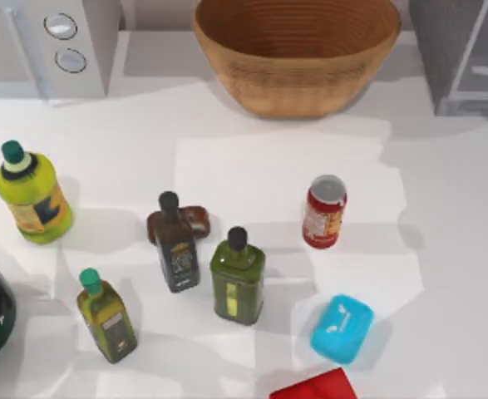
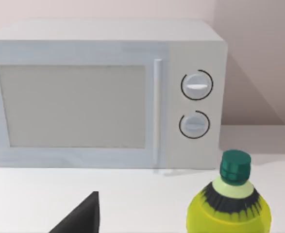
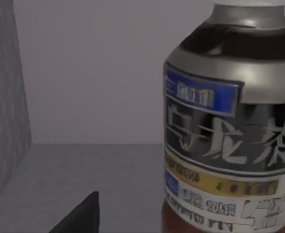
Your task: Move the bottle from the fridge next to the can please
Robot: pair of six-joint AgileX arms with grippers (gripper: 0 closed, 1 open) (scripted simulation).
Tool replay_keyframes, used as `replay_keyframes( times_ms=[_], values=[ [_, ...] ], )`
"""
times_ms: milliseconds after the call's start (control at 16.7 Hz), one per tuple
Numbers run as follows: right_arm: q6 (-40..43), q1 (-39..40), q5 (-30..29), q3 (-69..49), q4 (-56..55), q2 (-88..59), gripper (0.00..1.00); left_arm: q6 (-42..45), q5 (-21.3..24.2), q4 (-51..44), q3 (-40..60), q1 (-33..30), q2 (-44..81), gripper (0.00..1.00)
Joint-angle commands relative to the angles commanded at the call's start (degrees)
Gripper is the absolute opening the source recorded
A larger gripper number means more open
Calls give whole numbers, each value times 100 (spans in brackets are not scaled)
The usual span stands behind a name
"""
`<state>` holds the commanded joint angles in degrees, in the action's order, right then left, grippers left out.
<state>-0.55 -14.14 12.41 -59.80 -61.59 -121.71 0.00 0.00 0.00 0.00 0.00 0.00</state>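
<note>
A grey boxy fridge is standing at the table's far right corner. Inside its grey walls, the tall reddish-brown bottle with a grey label is standing upright, close before the right wrist camera — finger state cannot be told. The small red can is sitting upright right of centre, well apart from the fridge.

White table carries can, basket, bottles.
</note>
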Motion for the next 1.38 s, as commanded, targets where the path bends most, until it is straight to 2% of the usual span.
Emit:
replay_keyframes(
  times_ms=[180, 600, 900, 1380],
  values=[
    [2, 7, -28, -222, 84, -119, 100, 0, 0, 0, 0, 0, 0, 100],
    [7, 116, -151, -1576, 698, -848, 100, 0, 0, 0, 0, 0, 0, 100],
    [8, 132, -167, -1743, 782, -937, 100, 0, 0, 0, 0, 0, 0, 100],
    [8, 132, -167, -1743, 782, -937, 40, 0, 0, 0, 0, 0, 0, 100]
  ],
)
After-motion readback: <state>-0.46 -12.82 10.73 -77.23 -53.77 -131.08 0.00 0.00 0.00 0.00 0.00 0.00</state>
